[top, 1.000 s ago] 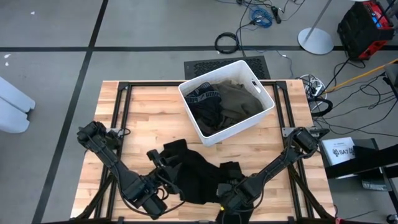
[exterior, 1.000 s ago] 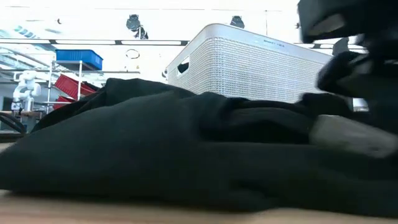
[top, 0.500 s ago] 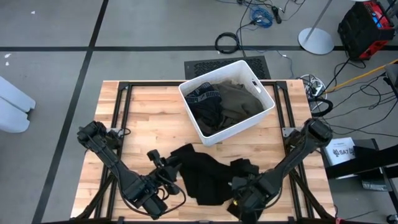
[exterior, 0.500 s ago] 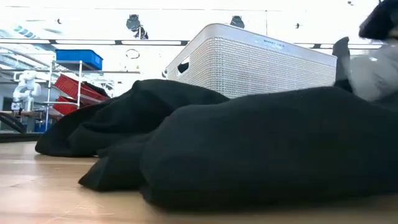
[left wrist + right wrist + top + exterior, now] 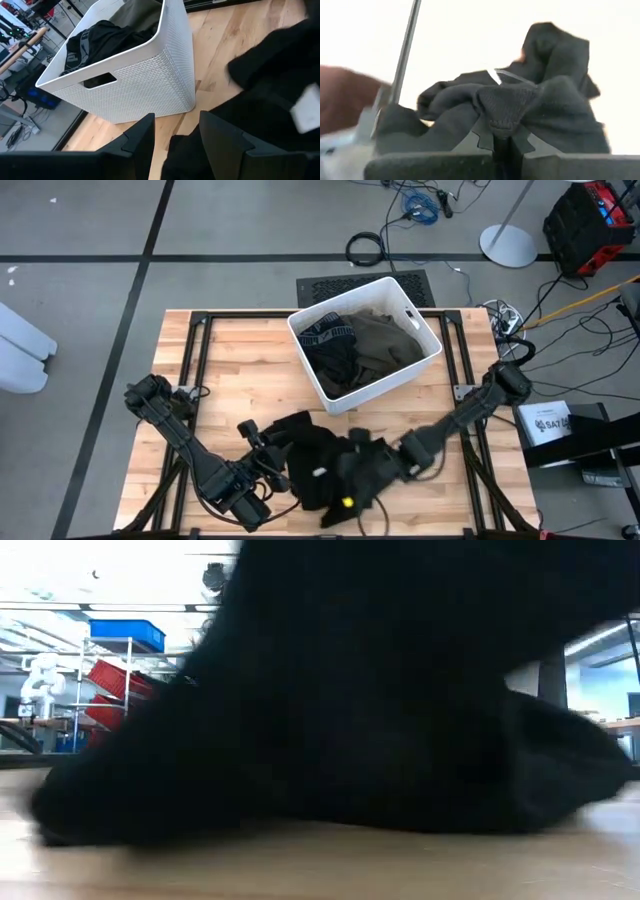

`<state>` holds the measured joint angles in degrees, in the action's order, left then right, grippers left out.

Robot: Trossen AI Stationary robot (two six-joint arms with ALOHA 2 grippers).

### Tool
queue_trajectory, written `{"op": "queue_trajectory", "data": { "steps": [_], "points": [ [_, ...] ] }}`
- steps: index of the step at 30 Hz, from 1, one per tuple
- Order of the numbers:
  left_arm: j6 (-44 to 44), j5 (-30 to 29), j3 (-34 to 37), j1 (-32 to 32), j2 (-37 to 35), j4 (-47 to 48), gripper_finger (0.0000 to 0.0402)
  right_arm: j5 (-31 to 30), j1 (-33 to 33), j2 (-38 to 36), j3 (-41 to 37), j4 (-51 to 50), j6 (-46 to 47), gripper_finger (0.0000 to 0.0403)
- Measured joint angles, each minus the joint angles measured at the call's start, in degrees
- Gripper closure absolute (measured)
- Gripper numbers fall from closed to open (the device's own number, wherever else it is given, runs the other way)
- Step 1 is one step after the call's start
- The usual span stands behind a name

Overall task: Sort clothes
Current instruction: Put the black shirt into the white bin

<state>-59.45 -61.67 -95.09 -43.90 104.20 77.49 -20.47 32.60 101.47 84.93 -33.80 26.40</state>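
Since the earlier frame the right gripper (image 5: 508, 145) is now sitting pinched tight on a fold of the black garment (image 5: 335, 465), and its arm is reaching in higher and further toward the counter's middle. Garment is now partly lifted off the counter, filling nearly all of the low view (image 5: 380, 690) and blocking the bin there.

Black garment: soft, matte, crumpled, w/ a small pale tag showing on top; lying partly on the wooden counter (image 5: 240, 360) at its front centre, just in front of the white bin (image 5: 400, 375). Right wrist view is showing the cloth gathered up between the closed fingertips.

Bin is standing at counter's back centre, holding a dark olive-green garment (image 5: 385, 340) beside another black item w/ a patterned waistband (image 5: 325, 340).

Left gripper (image 5: 172, 145) is waiting at front left, fingers partly apart, nothing between them, black cloth just ahead.
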Motion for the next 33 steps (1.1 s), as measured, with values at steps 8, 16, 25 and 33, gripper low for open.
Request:
{"op": "queue_trajectory", "data": {
  "steps": [8,16,25,33],
  "points": [
    [0.2,0.7,0.0,0.0,0.0,0.0,0.0238,4.5,-9.9,5.4,0.1,12.5,-10.4,0.0402],
    [-7.2,9.2,0.4,3.0,0.0,-0.2,0.0238,5.9,-12.1,11.8,0.1,17.2,-13.8,0.0403],
    [-12.1,8.5,10.4,6.3,0.0,-0.5,0.0238,5.9,-12.0,11.6,0.1,17.5,-15.2,0.0403],
    [-15.2,13.3,22.7,9.1,0.0,-4.8,0.0238,8.7,-13.5,11.7,0.1,17.5,-16.0,0.0402]
  ]
}}
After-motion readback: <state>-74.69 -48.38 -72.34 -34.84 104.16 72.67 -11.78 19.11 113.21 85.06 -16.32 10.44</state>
